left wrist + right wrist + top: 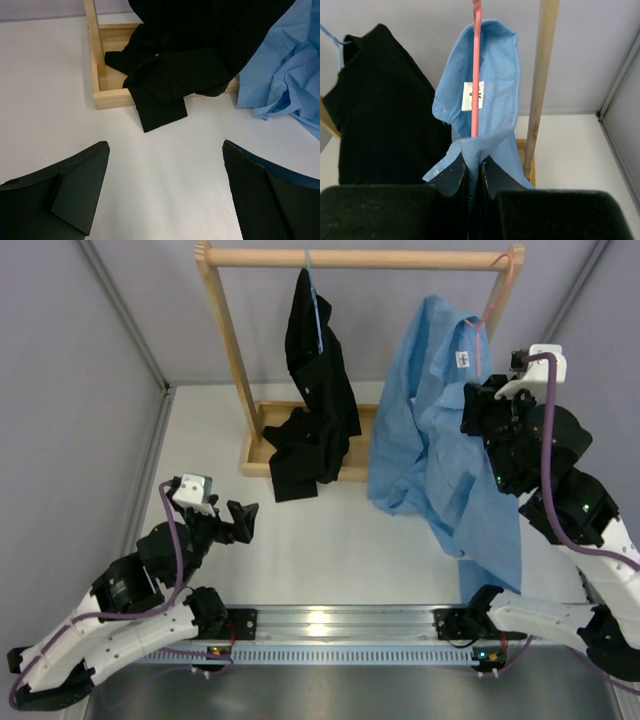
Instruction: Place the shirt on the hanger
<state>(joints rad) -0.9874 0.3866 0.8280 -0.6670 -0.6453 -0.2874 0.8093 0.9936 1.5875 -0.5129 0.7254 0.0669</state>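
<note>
Where right fingers (pixel 451 182) pinch the shirt (pixel 492 75), the hanger (pixel 475 75) rises above.

**Hanger mostly buried, garments cropped**

Only the hook, neck and part of one side of the pink hanger (pixel 475 70) can be seen; the rest of its triangle is covered by the shirt (pixel 420 440). In the right wrist view the wire is lost toward 6 o'clock, where the right gripper (pixel 473 167) is pinched on a fold of blue fabric. Whether the wire is caught there too cannot be told. The print on the collar label (pixel 470 96) is too small to be read. Below its neck the blue hanger (pixel 317 315) is partly hidden by the black garment (pixel 320 400). In the left wrist view the shirt is cropped at 3 o'clock and the black garment at 12 o'clock, and the rack base (pixel 112 97) is partly covered.
</note>
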